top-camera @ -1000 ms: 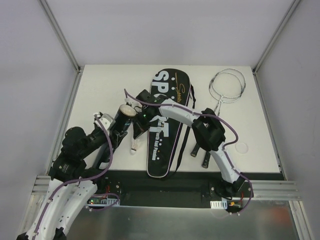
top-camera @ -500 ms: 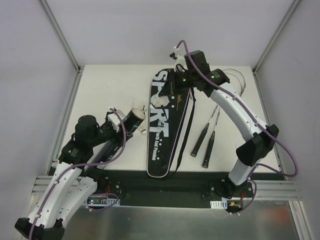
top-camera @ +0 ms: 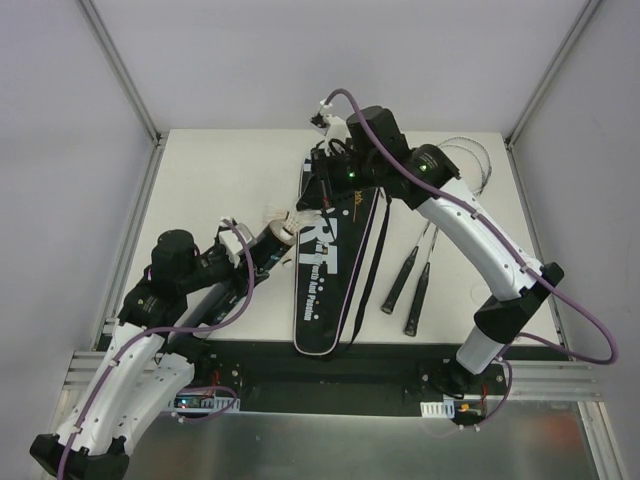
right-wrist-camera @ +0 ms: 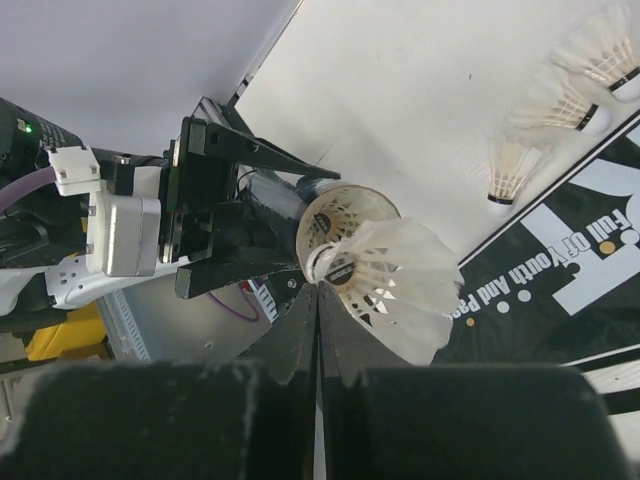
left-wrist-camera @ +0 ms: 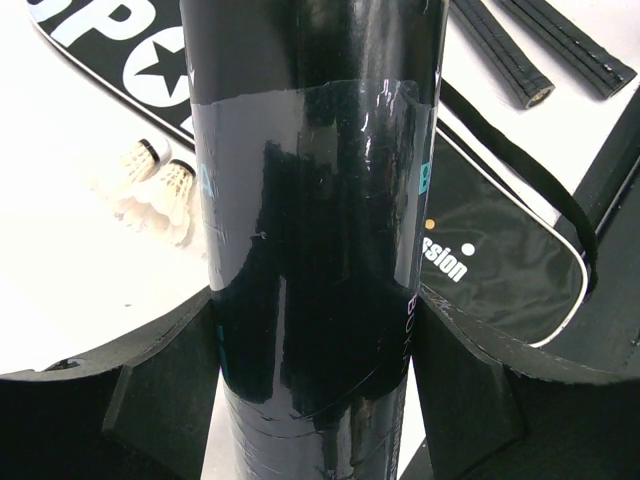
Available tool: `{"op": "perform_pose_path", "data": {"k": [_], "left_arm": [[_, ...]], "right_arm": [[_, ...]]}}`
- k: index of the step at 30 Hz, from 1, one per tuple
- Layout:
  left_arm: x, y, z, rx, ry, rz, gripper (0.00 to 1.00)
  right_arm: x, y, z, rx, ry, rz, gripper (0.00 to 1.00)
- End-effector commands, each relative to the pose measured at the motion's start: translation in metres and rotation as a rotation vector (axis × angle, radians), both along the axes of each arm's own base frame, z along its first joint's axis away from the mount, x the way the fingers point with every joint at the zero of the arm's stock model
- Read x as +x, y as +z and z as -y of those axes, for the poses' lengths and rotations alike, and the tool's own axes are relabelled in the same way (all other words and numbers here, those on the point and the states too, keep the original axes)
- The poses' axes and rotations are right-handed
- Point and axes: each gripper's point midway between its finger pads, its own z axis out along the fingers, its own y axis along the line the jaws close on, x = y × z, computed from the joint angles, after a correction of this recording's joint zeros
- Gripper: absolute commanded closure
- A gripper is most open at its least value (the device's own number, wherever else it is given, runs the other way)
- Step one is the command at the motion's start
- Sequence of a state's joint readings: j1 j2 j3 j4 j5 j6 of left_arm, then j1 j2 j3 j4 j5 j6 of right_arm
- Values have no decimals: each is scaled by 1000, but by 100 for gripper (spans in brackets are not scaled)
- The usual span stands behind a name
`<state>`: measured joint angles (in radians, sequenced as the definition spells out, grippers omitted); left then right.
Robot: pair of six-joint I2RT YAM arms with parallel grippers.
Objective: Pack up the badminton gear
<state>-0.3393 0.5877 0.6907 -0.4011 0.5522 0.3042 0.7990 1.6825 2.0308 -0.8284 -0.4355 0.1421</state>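
Observation:
My left gripper (left-wrist-camera: 320, 385) clasps the long black tube (left-wrist-camera: 320, 200) with jaws set wide round its body; from above, the left gripper (top-camera: 245, 256) holds the tube (top-camera: 265, 245) slanted, mouth toward the bag. The right gripper (right-wrist-camera: 318, 287) is shut, a white feather shuttlecock (right-wrist-camera: 395, 275) pinched at its tips. It hangs high, with the tube's mouth (right-wrist-camera: 345, 215) below it. In the top view the right gripper (top-camera: 322, 183) hovers over the top of the black SPORT bag (top-camera: 330, 270). Three loose shuttlecocks (right-wrist-camera: 510, 170) lie beside the bag. Two rackets (top-camera: 410, 280) lie to the bag's right.
The bag's black strap (left-wrist-camera: 560, 190) trails over the table near the racket handles (left-wrist-camera: 520, 70). Grey walls and metal rails (top-camera: 130, 80) border the white table (top-camera: 210, 170). A black strip runs along the near edge (top-camera: 330, 362).
The right arm has swung up from the tube's mouth to the far end of the bag, then drifted slightly left. The left arm shifted while keeping hold of the tube.

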Motion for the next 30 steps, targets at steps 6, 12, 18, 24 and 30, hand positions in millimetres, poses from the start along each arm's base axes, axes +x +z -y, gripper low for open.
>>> {"op": "perform_pose_path", "data": {"k": [6, 12, 18, 24, 30], "left_arm": [[0, 30, 10, -39, -78, 126, 100], [4, 39, 9, -58, -58, 158, 100], [10, 50, 8, -66, -37, 202, 100], [11, 54, 7, -73, -30, 217, 100], [11, 54, 3, -69, 1, 228, 100]], "right_arm": [[-8, -3, -25, 33, -15, -23, 100], [-18, -4, -45, 123, 6, -126, 100], [-29, -12, -60, 200, 76, -262, 90], [-23, 4, -64, 311, 111, -301, 60], [-9, 34, -46, 447, 90, -292, 35]]}}
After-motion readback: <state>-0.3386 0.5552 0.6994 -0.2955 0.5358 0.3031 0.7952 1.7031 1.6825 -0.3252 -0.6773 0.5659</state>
